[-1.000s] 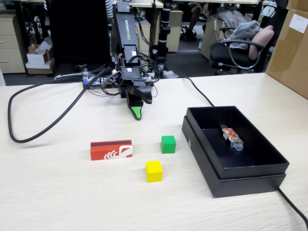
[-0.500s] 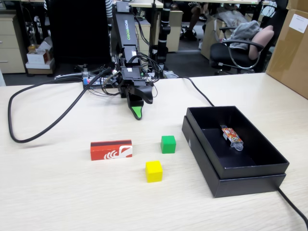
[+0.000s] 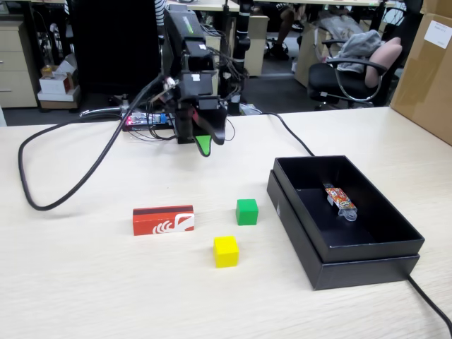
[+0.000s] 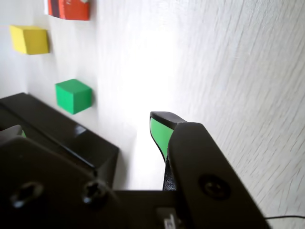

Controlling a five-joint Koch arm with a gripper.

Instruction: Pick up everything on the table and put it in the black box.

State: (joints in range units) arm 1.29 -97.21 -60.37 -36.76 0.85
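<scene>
Fixed view: claw (image 3: 205,146) hangs above the counter (image 3: 85,282) at upper centre of frame, carrying nothing, well apart from all targets; judged pre-approach. Spread or pressed together: spread, since two green tips show wide apart in the wrist view.

Targets on counter, centre frame: red box (image 3: 163,219) at left, green cube (image 3: 246,211) nearest the black box (image 3: 304,233), yellow cube (image 3: 226,251) lowest. Spaced apart, so each allows a separate grasp.

Fixed view only: wrapped packet (image 3: 340,200) inside black box. Wrist view only: close look at the claw (image 4: 159,133) pads, w/ green cube (image 4: 72,96) just beside black box wall (image 4: 71,138) and yellow cube (image 4: 30,39) at upper left.
</scene>
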